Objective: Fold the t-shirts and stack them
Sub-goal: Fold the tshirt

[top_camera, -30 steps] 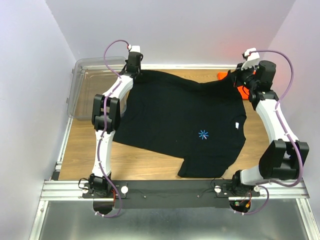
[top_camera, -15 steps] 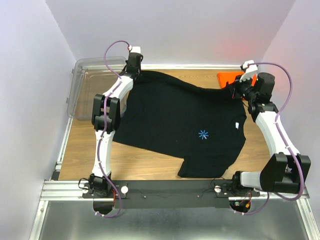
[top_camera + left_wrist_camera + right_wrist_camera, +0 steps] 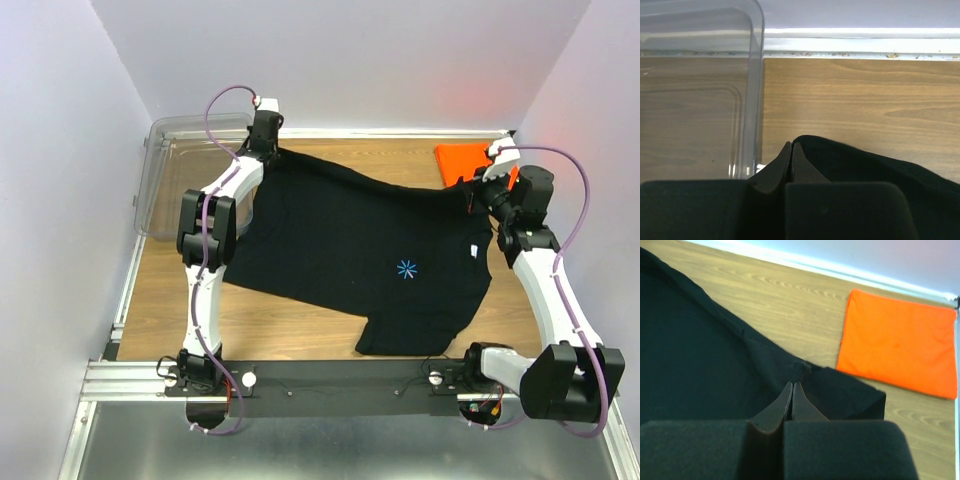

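One blue logo (image 3: 406, 268) on black shirt (image 3: 340, 230): overhead view only.

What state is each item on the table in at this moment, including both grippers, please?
black t-shirt: unfolded, spread logo-up, far edge pinched at both ends.
orange t-shirt: folded flat at the far right corner, untouched.
clear bin: upright, no lid, nothing visible inside.
left gripper: shut on the black t-shirt's far left corner.
right gripper: shut on its far right corner.
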